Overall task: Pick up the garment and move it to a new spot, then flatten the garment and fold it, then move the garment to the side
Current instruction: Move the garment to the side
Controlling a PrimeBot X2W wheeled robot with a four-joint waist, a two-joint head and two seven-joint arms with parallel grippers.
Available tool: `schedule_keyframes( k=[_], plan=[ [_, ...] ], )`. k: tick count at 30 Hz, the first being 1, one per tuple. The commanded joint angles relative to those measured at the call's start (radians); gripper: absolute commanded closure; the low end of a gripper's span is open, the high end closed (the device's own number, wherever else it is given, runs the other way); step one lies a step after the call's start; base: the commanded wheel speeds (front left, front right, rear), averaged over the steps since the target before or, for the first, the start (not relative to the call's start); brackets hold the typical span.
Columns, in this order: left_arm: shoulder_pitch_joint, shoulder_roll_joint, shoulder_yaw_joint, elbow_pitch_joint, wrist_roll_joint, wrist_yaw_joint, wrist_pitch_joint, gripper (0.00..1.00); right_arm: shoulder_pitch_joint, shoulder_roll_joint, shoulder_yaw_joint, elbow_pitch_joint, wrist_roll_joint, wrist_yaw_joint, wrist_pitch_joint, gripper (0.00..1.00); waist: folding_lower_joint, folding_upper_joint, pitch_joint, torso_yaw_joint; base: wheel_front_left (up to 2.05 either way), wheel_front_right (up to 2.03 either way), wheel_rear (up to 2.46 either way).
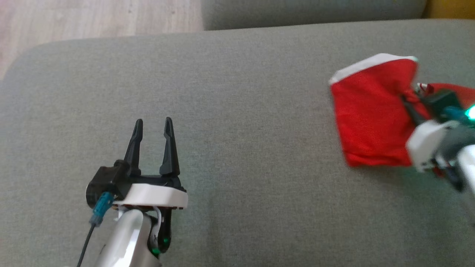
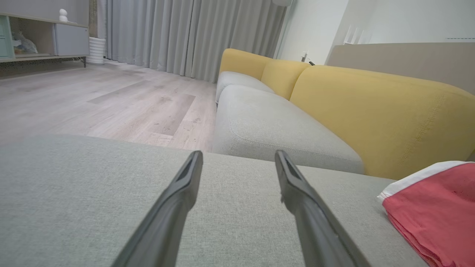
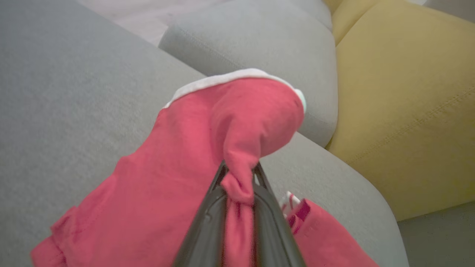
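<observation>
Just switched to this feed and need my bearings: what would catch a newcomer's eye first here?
The red garment with its white band, bunched at the right of the grey sofa seat, stands out most; the right gripper is shut on a pinch of it. The left gripper is open and empty above bare seat at the lower left. Behind the seats run yellow backrests.

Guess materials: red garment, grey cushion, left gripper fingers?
Red garment: soft matte knit, probably cotton jersey; bunches and drapes where pinched.
Grey cushion: woven upholstery, matte; fine weave visible.
Left gripper fingers: likely hard dark plastic; smooth, slight sheen.
</observation>
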Motion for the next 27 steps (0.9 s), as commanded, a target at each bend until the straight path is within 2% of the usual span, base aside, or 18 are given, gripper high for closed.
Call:
schedule_keyframes(
  k=[1, 8, 9, 14, 19, 22, 27],
  plan=[
    [-0.020, 0.011, 0.033, -0.034, 0.008, -0.004, -0.005, 0.00, 0.007, -0.061, 0.019, -0.064, 0.026, -0.001, 0.019, 1.00, 0.0001, -0.0001, 0.014, -0.009, 0.00, 0.00, 0.00],
    [-0.044, 0.011, 0.036, -0.035, 0.013, -0.012, -0.005, 0.00, 0.071, -0.295, 0.020, -0.203, 0.131, -0.001, 0.113, 1.00, 0.0001, -0.0001, 0.064, -0.020, 0.00, 0.00, 0.00],
    [-0.044, 0.011, 0.036, -0.035, 0.013, -0.012, -0.005, 0.00, 0.071, -0.295, 0.020, -0.203, 0.131, -0.001, 0.113, 1.00, 0.0001, -0.0001, 0.064, -0.020, 0.00, 0.00, 0.00],
    [-0.067, 0.011, 0.031, -0.040, 0.010, -0.015, -0.005, 0.00, 0.101, -0.409, -0.053, -0.187, 0.164, -0.001, 0.142, 1.00, 0.0001, -0.0001, 0.108, -0.014, 0.00, 0.00, 0.00],
    [-0.090, 0.011, 0.028, -0.040, 0.010, -0.020, -0.005, 0.00, 0.128, -0.431, -0.134, -0.145, 0.139, -0.001, 0.165, 1.00, 0.0001, -0.0001, 0.160, -0.003, 0.00, 0.00, 0.00],
    [-0.103, 0.011, 0.026, -0.039, 0.012, -0.022, -0.005, 0.00, 0.144, -0.435, -0.185, -0.126, 0.072, -0.001, 0.186, 1.00, 0.0001, -0.0001, 0.188, 0.004, 0.00, 0.00, 0.00],
    [-0.118, 0.011, 0.040, -0.039, 0.024, -0.030, -0.005, 0.00, 0.164, -0.401, -0.270, -0.125, -0.035, -0.001, 0.222, 1.00, 0.0001, -0.0001, 0.225, 0.008, 0.00, 0.00, 0.00]
  ],
)
